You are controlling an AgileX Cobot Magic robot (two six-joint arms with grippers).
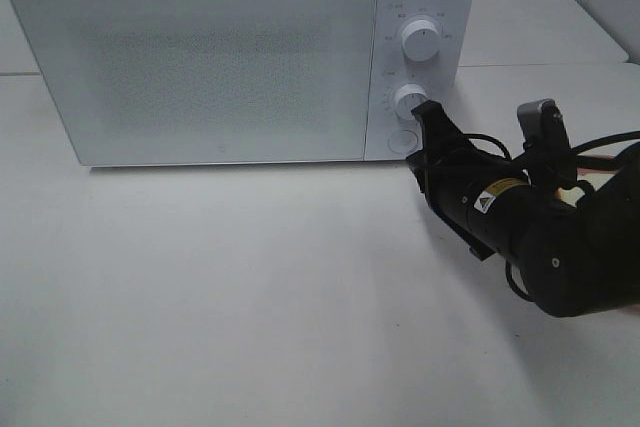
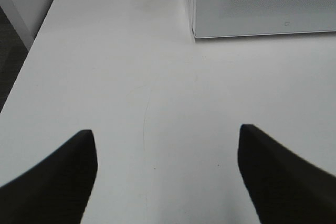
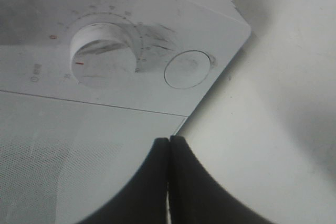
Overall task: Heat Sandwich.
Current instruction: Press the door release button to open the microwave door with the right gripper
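Nearest the high camera, the right arm [image 1: 560,237] is seen as a bulky, matte black casing with a yellow label, angled up from the lower right toward the oven. At its end the right gripper [image 1: 428,113] is pressed closed: in its wrist view the two dark, curved fingers [image 3: 152,182] meet along a thin seam with nothing between them. Its tip is placed just beside the lower knob [image 1: 411,100], above the round button [image 1: 401,141]; whether anything is touched cannot be told.

In the left wrist view the left gripper [image 2: 167,129] is held wide apart and empty above the table [image 2: 131,77], whose surface is smooth, white and faintly scuffed.

Farther back the microwave [image 1: 220,57] is set on the table, a white box with rounded corners. Its door [image 1: 200,67] is shut, and its pane is covered by a fine dotted mesh. On the panel to the right, an upper knob [image 1: 421,39] and the lower one are ringed by small printed marks; both are round and glossy.

The sandwich is partly seen on a pinkish plate at the right edge of the high view, mostly hidden behind the right arm, so its heading and long axis cannot be told.
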